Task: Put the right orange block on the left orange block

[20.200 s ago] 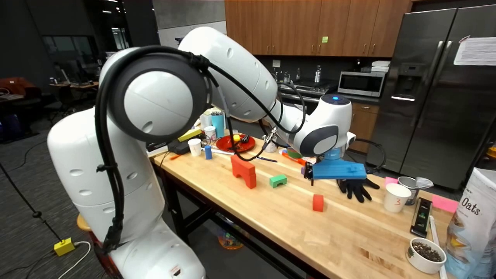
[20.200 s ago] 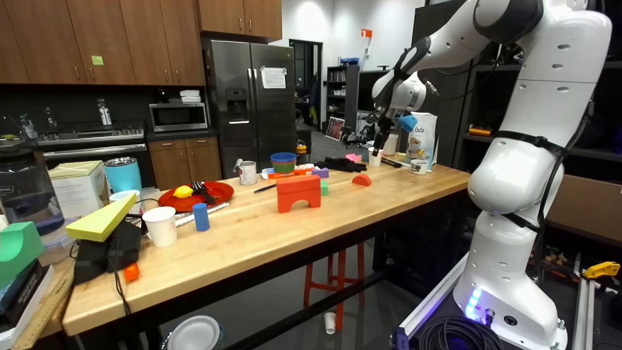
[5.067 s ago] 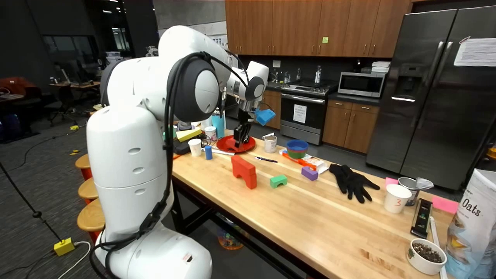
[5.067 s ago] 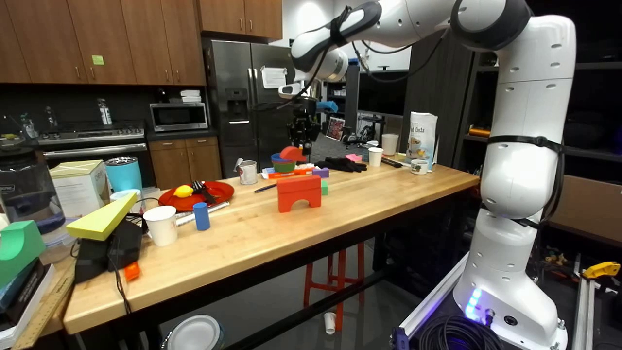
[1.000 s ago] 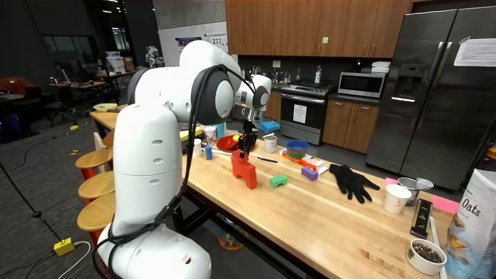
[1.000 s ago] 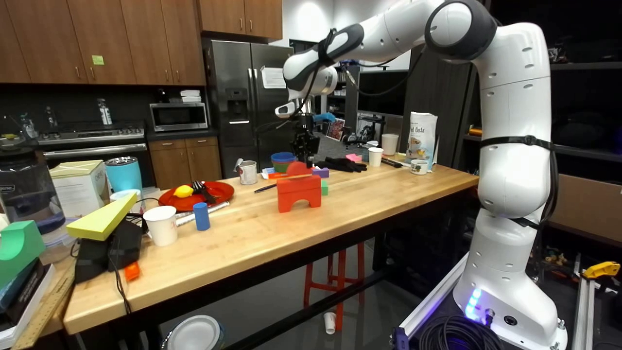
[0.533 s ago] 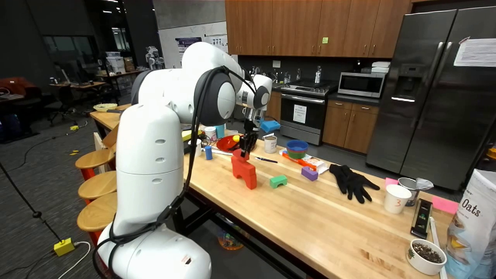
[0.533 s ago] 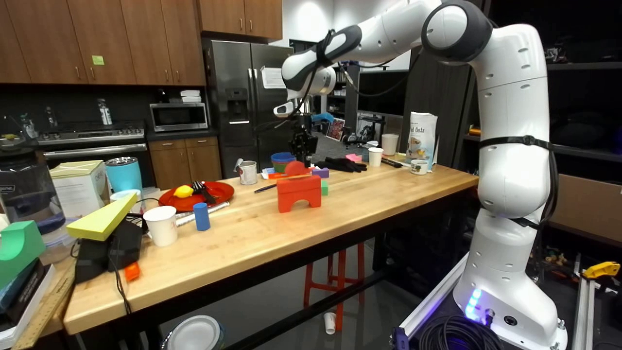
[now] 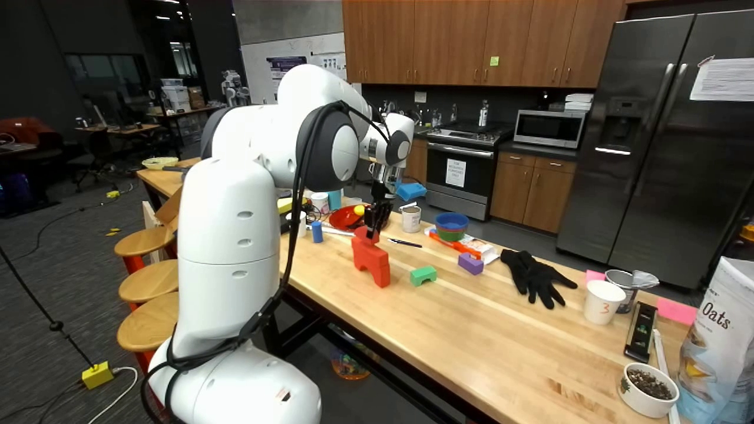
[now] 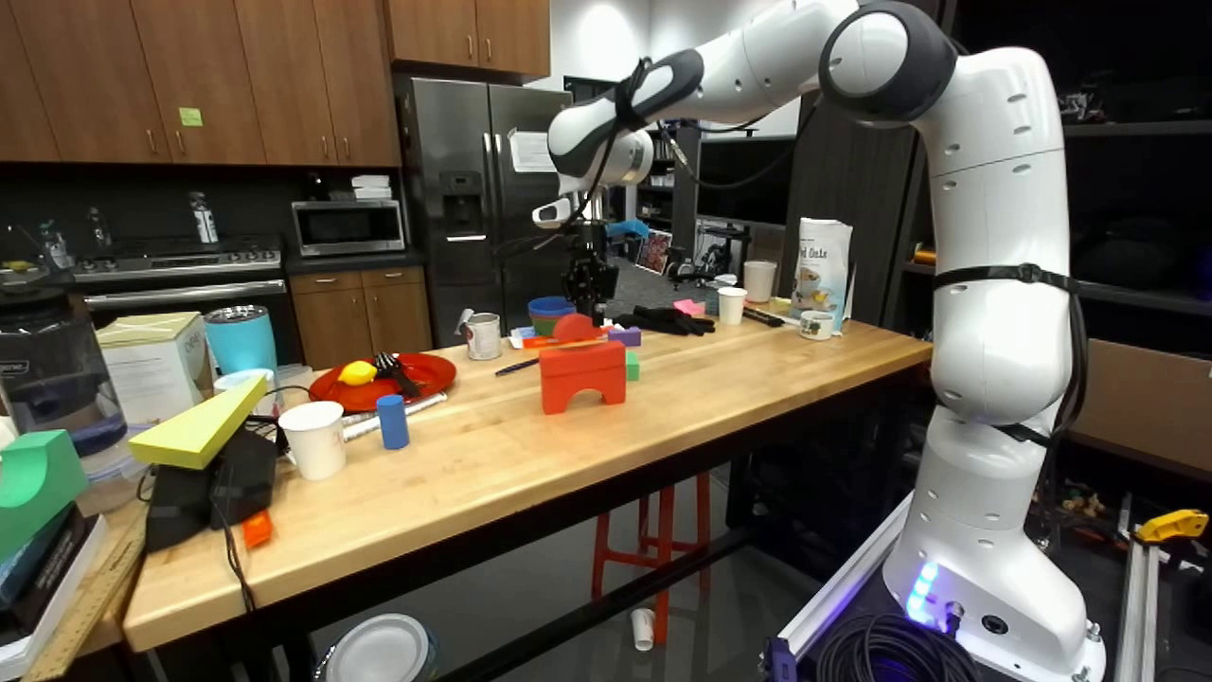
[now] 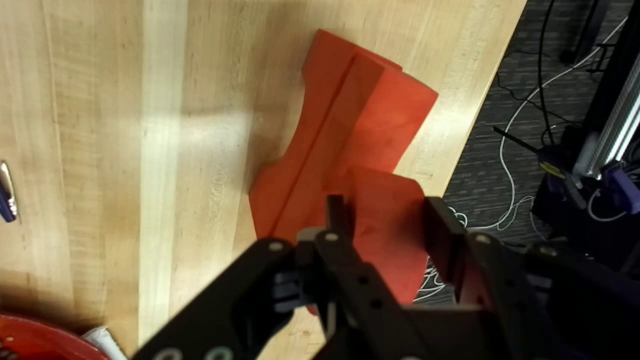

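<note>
- The hand [image 11: 387, 210], black and jointed, with round bolt heads on its links; in the wrist view its two fingers clasp the right orange block [image 11: 387, 240], one at each side;
- The table [image 9: 471, 341], a long slab of pale wood laid in strips; fine grain runs along it, and brown patches mark one end;
- The refrigerator [image 9: 607, 206], dark metal with two long upright handles; the white sheet [image 9: 723, 79] on its door carries print too small to read;
- The tall bag [image 9: 721, 333], white above and blue below, softly creased; "Oats" reads across it in dark letters;
- The plate [image 10: 434, 376], round, red and glossy; a rounded yellow piece [image 10: 357, 373] lies on it;
- The left orange block [image 10: 582, 365], smooth-faced and upright on the table; a half-round arch is cut from its lower side;
- A white cup [image 9: 602, 301], tapering; a red "3" is marked on its side;
- The right orange block, dome-topped in an exterior view; it is at the left orange block's upper face, and whether the two touch I cannot tell;
- The green block [image 9: 423, 275], a small matte arch;
- The pen [image 11: 6, 201], slim and dark, with a shiny clip
</note>
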Motion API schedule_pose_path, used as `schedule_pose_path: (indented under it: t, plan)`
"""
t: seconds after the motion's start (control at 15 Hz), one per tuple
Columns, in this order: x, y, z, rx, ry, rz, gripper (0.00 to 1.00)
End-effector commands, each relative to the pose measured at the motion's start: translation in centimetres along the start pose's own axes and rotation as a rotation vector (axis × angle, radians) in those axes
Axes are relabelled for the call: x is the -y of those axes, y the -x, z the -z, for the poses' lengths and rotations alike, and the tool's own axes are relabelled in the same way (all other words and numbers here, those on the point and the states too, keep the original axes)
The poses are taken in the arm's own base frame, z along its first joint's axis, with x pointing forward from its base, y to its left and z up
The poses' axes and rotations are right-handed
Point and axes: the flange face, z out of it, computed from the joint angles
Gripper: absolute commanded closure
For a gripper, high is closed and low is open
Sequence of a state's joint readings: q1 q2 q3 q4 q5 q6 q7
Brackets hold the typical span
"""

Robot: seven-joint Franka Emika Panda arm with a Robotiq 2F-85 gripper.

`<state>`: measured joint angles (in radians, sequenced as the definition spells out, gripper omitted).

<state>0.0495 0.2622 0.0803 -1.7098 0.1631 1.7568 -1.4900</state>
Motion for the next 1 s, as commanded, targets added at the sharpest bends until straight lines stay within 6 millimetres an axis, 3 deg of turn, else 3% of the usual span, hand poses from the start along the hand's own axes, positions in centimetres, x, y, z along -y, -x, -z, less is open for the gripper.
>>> schedule_pose_path:
  t: [0.0, 0.93]
  plan:
    - [-0.5, 0.3, 0.4, -0.02, -0.003, 0.02, 0.84]
    - [-1.8, 0.7, 0.1, -0.021, -0.009, 0.079, 0.84]
